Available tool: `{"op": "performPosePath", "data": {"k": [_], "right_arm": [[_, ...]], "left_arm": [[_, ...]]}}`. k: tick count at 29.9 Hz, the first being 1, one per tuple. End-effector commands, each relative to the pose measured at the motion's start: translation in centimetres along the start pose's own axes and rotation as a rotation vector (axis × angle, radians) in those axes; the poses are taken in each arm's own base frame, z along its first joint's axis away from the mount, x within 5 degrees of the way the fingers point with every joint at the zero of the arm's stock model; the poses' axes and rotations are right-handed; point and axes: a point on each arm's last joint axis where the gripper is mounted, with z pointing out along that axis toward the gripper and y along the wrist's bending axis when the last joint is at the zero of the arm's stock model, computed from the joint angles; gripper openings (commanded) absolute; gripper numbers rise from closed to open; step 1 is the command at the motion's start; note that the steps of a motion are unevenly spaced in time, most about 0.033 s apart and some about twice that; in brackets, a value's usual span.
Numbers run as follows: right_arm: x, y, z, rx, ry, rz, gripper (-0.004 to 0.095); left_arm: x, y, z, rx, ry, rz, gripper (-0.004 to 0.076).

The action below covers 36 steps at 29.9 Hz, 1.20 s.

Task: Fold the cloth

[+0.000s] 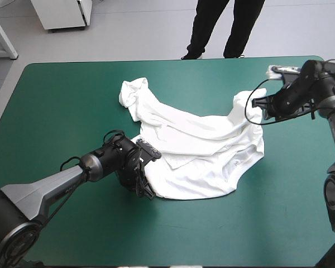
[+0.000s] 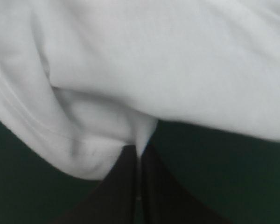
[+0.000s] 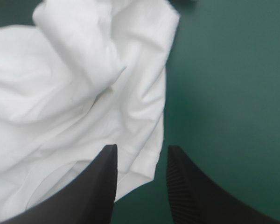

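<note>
The white T-shirt point(image 1: 201, 151) lies crumpled and partly spread across the middle of the teal-green table, one sleeve end bunched toward the far left point(image 1: 133, 92). My left gripper point(image 1: 146, 190) sits at the shirt's near-left edge. In the left wrist view its black fingers point(image 2: 126, 182) meet in a point, shut on a pinch of T-shirt point(image 2: 144, 70) hem. My right gripper point(image 1: 258, 106) hovers at the shirt's far-right edge. It stands open point(image 3: 141, 161), and the T-shirt point(image 3: 74, 93) lies on the table well below its fingers.
Bare teal-green cover point(image 1: 61, 106) surrounds the shirt on all sides, with wide room at the left and along the near edge point(image 1: 212, 234).
</note>
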Motion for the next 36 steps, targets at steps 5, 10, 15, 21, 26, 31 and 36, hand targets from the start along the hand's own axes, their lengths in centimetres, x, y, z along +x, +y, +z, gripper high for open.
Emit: {"op": "performPosePath", "data": {"k": [5, 10, 15, 21, 26, 31, 36], "right_arm": [[1.1, 2.6, 0.1, 0.038, -0.045, -0.096, 0.0504], [1.0, 1.9, 1.6, 0.101, 0.006, -0.084, 0.0531], [0.4, 1.6, 3.3, 0.114, -0.007, -0.085, 0.0492], [0.0, 1.4, 5.7, 0.115, 0.019, -0.083, 0.0442], [-0.2, 1.2, 7.1, 0.115, 0.019, -0.064, 0.0442], [-0.2, 1.1, 8.5, 0.116, 0.054, -0.062, 0.0409], [0.1, 1.3, 10.1, 0.071, 0.106, -0.02, 0.0321]], "left_arm": [[-0.3, -0.5, 1.5, 0.037, -0.008, -0.02, -0.0022], [-0.3, -0.5, 1.5, 0.039, -0.007, -0.021, -0.0022], [-0.3, -0.5, 1.5, 0.039, -0.007, -0.014, -0.0022], [-0.3, -0.6, 1.5, 0.047, -0.007, -0.014, -0.0022], [-0.3, -0.7, 1.5, 0.062, -0.008, -0.011, -0.0022], [-0.4, -0.7, 1.5, 0.066, -0.014, -0.015, -0.0022], [-0.4, -0.7, 1.5, 0.066, -0.014, -0.015, -0.0022]]}}
